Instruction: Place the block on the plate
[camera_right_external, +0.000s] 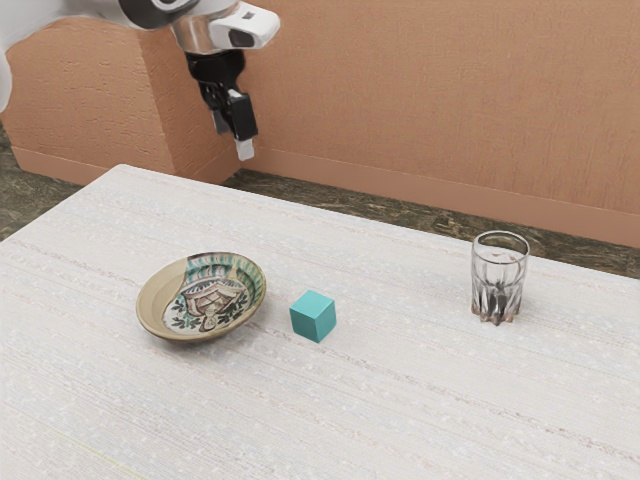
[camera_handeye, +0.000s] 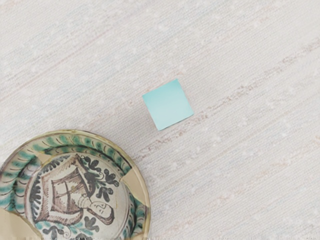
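Exterior view: the end effector (camera_right_external: 233, 138) is up high, above the bench (camera_right_external: 420, 420). Its two fingers are spread apart and it has nothing in them. The blue-green block (camera_right_external: 313, 316) sits on the bench, near the painted plate (camera_right_external: 160, 300) but not touching it, toward the exterior view's right. Farther right stands a clear glass (camera_right_external: 499, 280).

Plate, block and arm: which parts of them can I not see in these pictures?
Plate: wrist view, part cut off by the lower edge.
Block: exterior view, far sides hidden by its own near faces.
Arm: exterior view, cut off by the top and left edges.
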